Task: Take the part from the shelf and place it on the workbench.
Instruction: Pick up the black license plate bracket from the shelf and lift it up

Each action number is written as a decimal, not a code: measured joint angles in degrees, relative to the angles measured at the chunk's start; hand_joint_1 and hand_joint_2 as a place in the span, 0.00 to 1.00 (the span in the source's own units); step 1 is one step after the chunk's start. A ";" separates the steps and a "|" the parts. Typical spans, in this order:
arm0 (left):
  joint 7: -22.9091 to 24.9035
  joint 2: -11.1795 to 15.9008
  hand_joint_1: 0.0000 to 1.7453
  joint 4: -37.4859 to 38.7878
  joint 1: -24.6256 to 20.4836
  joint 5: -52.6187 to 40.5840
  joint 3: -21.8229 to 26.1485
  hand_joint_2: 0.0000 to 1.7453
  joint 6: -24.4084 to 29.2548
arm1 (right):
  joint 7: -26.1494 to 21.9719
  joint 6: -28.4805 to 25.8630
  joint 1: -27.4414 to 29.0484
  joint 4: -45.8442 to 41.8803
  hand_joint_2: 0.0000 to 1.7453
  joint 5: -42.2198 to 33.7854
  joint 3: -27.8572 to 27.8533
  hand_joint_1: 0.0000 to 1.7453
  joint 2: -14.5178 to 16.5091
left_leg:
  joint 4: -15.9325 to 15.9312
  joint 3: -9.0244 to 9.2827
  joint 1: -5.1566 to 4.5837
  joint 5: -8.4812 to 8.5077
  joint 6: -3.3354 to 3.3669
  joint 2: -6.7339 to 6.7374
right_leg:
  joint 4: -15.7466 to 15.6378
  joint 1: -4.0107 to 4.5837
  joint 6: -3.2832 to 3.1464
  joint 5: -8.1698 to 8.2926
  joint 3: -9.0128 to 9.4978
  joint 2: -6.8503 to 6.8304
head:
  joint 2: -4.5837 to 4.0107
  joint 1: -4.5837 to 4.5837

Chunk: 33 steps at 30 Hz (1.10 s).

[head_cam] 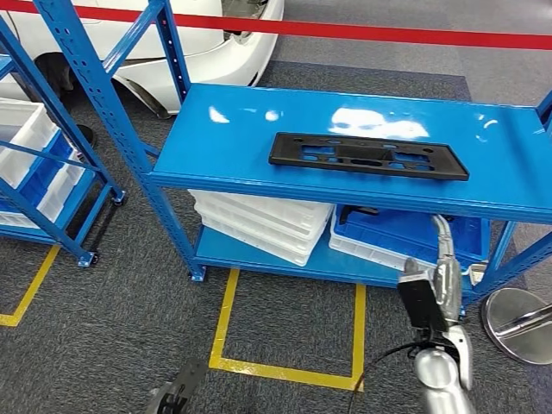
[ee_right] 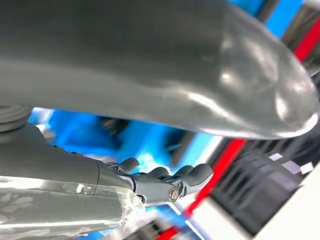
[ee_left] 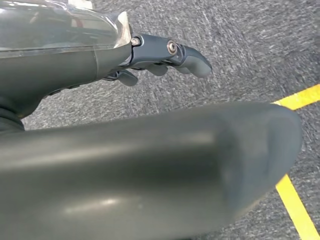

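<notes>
The black part [head_cam: 368, 156] lies flat on the shelf's [head_cam: 221, 147] top deck, untouched. The right robot hand [head_cam: 444, 259] rises below its front edge, fingers apart, empty; the left robot hand [ee_left: 166, 55] hangs spread over carpet. Lifting straight up, it may strike that edge.

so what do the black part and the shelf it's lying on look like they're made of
The black part looks like moulded plastic: matt, no glare, with cut-out openings. The shelf looks like painted metal: glossy blue with bright reflections, and perforated uprights. Neither material is certain from sight alone.
</notes>
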 joint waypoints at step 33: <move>-2.19 -0.37 0.00 0.46 -0.90 -3.49 -3.08 0.00 -4.85 | -0.57 -5.52 -2.52 -5.02 0.00 1.23 37.46 0.00 0.10 | 0.00 0.00 -0.01 0.00 0.00 0.00 | 0.00 0.01 0.00 0.00 -0.03 0.01 | 0.00 -0.01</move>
